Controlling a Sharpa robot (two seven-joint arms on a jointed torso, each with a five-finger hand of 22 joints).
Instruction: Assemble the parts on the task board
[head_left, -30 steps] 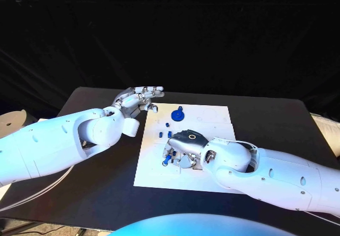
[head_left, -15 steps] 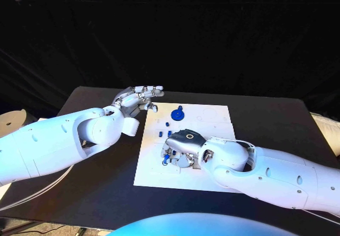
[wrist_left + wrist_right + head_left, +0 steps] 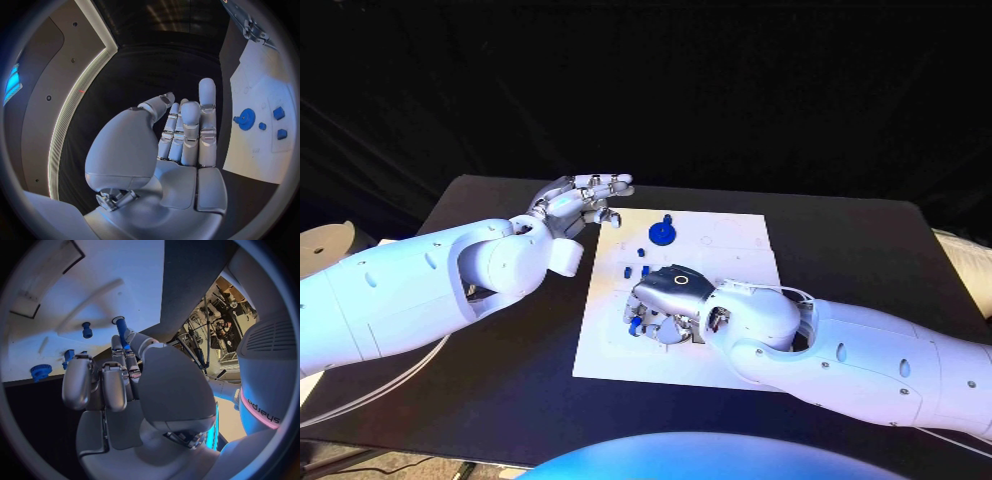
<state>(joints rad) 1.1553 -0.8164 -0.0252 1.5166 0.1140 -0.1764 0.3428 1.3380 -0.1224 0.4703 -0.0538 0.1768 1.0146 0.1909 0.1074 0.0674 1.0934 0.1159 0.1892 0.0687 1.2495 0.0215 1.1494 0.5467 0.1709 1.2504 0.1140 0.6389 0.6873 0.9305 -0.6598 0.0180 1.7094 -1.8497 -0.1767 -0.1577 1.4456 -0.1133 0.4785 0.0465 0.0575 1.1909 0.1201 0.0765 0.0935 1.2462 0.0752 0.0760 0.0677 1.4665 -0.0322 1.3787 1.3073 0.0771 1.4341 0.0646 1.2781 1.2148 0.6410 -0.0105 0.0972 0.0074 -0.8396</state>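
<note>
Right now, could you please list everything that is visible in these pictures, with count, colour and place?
black table: one, black, under everything.
white task board: one, white, middle of the table.
round blue gear-like part: one, blue, far end of the board.
small blue parts: several, blue, on the board beside the right hand; exact count unclear.
blue peg: one, blue, pinched at the right hand's fingertips.
left hand: one, silver, fingers apart, raised by the board's far left corner, holding nothing.
right hand: one, silver, over the board's middle.

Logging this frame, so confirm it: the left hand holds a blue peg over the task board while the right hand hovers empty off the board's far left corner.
Sides are swapped. In the head view, the right hand holds the blue peg over the task board; the left hand hovers empty off its far left corner.
</note>
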